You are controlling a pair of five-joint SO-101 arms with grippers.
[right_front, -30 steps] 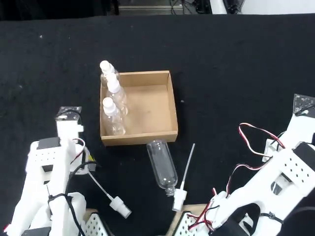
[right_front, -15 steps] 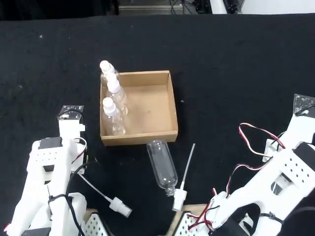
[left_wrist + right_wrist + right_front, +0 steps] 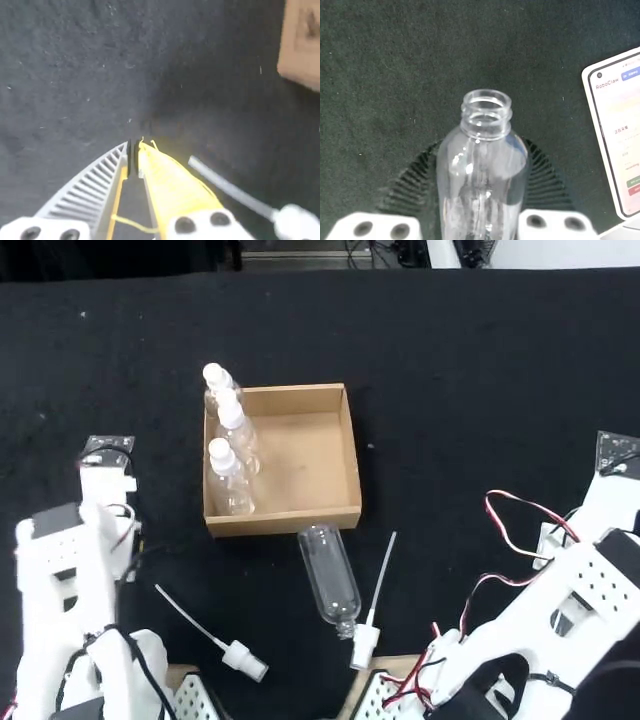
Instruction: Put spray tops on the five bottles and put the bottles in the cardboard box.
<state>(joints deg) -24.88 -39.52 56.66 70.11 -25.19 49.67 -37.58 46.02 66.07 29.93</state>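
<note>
The cardboard box [image 3: 352, 455] stands mid-table, with three capped bottles [image 3: 230, 450] along its left wall. A clear uncapped bottle [image 3: 330, 575] lies on the black cloth in front of the box. Beside it lies one spray top [image 3: 364, 642], its tube pointing toward the box. A second spray top [image 3: 244, 657] lies further left, also visible as a spray top [image 3: 295, 222] in the left wrist view. My left gripper [image 3: 134, 147] is shut and holds nothing, hovering over bare cloth beside that top's tube [image 3: 227, 189]. My right gripper [image 3: 485, 150] is shut on another open-necked clear bottle [image 3: 482, 165].
The left arm [image 3: 70, 560] fills the front left of the table and the right arm [image 3: 560, 610] the front right. A phone [image 3: 615, 130] lies on the cloth beside the held bottle. The box corner [image 3: 300, 45] shows ahead of the left gripper.
The left arm has swung to the left, away from the second spray top, whose tube now lies uncovered. The right arm has not moved.
</note>
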